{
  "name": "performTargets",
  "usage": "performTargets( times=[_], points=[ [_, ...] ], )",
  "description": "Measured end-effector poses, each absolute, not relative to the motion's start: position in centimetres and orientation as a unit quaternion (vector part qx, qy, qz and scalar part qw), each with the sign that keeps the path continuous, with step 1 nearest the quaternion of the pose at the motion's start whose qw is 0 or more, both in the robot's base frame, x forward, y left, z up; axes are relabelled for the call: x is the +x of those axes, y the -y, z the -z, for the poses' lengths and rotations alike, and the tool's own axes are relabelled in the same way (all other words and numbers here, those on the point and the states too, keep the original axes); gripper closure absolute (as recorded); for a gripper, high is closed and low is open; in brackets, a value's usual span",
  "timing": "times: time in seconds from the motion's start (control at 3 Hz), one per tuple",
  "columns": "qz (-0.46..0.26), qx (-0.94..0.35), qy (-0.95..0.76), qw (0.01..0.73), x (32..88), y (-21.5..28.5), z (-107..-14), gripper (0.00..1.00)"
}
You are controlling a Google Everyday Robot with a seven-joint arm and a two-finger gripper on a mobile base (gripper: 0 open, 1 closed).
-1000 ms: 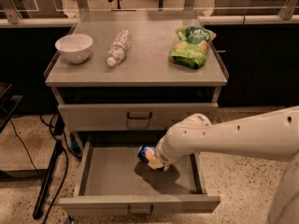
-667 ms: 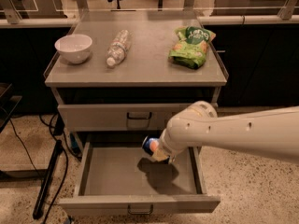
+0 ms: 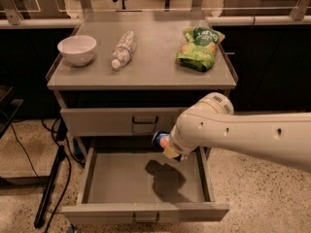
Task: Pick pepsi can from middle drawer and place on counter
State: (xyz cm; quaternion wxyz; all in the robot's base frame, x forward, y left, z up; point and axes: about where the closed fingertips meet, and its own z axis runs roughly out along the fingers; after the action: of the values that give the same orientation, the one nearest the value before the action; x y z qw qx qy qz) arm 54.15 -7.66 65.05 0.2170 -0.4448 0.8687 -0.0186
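The pepsi can (image 3: pixel 158 140), dark blue, hangs in the air above the open middle drawer (image 3: pixel 116 181), lifted off the drawer floor and near the front of the closed drawer above. My gripper (image 3: pixel 167 145) is at the end of the white arm coming in from the right and is shut on the can; the arm's bulk hides most of the gripper. The can's shadow falls on the drawer floor below. The counter (image 3: pixel 146 67) is the grey cabinet top above.
On the counter stand a white bowl (image 3: pixel 77 49) at the left, a clear plastic water bottle (image 3: pixel 122 49) lying in the middle, and a green snack bag (image 3: pixel 199 47) at the right. Black cables (image 3: pixel 48 188) lie on the floor to the left.
My gripper has lifted the pepsi can up from the drawer floor and it now hangs higher, near the top drawer's front.
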Motion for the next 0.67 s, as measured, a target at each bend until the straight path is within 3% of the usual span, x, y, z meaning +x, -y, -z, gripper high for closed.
performTargets(
  times=[0.67],
  points=[
    [0.045,-0.455,-0.848,0.268,56.2,8.2,-71.8,1.0]
  ],
)
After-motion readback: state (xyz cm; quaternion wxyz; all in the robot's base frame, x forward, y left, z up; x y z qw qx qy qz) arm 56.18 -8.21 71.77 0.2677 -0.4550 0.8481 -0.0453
